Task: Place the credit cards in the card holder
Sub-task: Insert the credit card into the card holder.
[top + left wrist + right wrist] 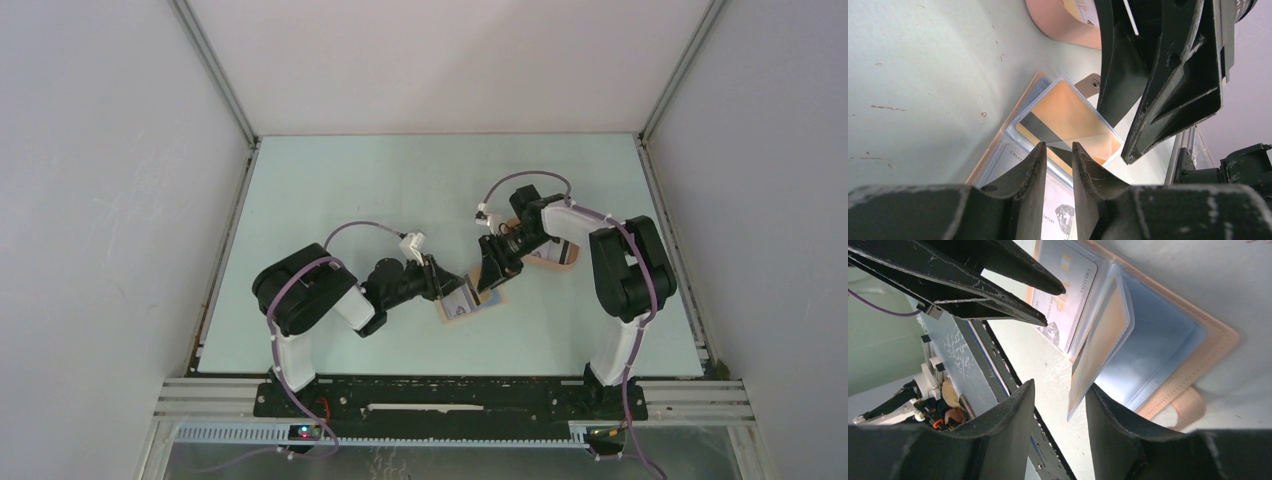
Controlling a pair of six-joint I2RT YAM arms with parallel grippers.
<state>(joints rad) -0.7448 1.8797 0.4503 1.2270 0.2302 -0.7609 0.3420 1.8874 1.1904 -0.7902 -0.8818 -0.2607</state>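
Note:
The tan card holder (471, 303) lies open on the table, its snap tab (1190, 405) at the edge. An orange credit card (1073, 112) with a dark stripe sits in a clear sleeve that stands tilted up from the holder. A white card (1068, 295) lies in the pocket beside it. My left gripper (1058, 146) is open a little, its tips just short of the orange card's stripe and holding nothing. My right gripper (1062, 386) is open around the sleeve's lower corner (1073, 410), which leans on one finger. In the top view both grippers (447, 285) (487, 280) meet over the holder.
A peach shallow tray (556, 256) with another card in it stands just behind the holder, close to the right arm. The right gripper's fingers (1168, 90) fill the upper right of the left wrist view. White walls enclose the table on three sides.

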